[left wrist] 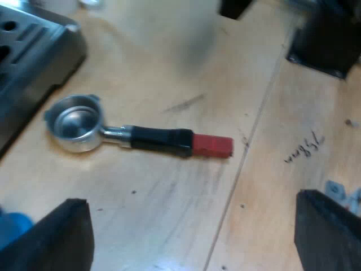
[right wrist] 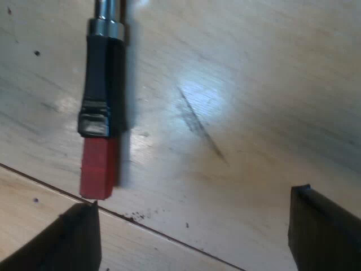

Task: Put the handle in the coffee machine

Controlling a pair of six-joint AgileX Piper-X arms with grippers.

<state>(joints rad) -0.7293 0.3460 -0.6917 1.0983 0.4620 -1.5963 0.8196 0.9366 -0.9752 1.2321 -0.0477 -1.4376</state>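
We are hovering our left gripper (left wrist: 190, 200) over the pale wooden tabletop (left wrist: 169, 68), with its two black fingers (left wrist: 62, 237) spread wide and gripping nothing. The metal holder (left wrist: 135, 135), with its round steel basket (left wrist: 76, 121), dark handle and red end (left wrist: 213, 145), is lying loose and flat on the wood just beyond the gap between those fingers. Bare wood is showing between the fingers and the holder.

The basket is sitting just beside the grey metal base of the espresso machine (left wrist: 28, 56); we cannot tell whether the two are touching. The handle is pointing away from the machine. A thin seam in the tabletop (left wrist: 254, 130) is running close past the holder's red end. Across the seam, faint pencil writing (left wrist: 304, 148) is showing on the wood. A black block (left wrist: 327, 39) is standing well apart from the holder, past the seam. A blue thing (left wrist: 11, 226) is peeking out from behind one left finger, near the basket end; we cannot tell what it is.

We are holding our right gripper (right wrist: 194, 197) low over the holder's red end (right wrist: 98, 166), fingers (right wrist: 321, 231) wide apart and gripping nothing. The red end is lying just beside one fingertip, not between the two. A dark scratch (right wrist: 200, 127) is marking the wood near the handle (right wrist: 101, 73).
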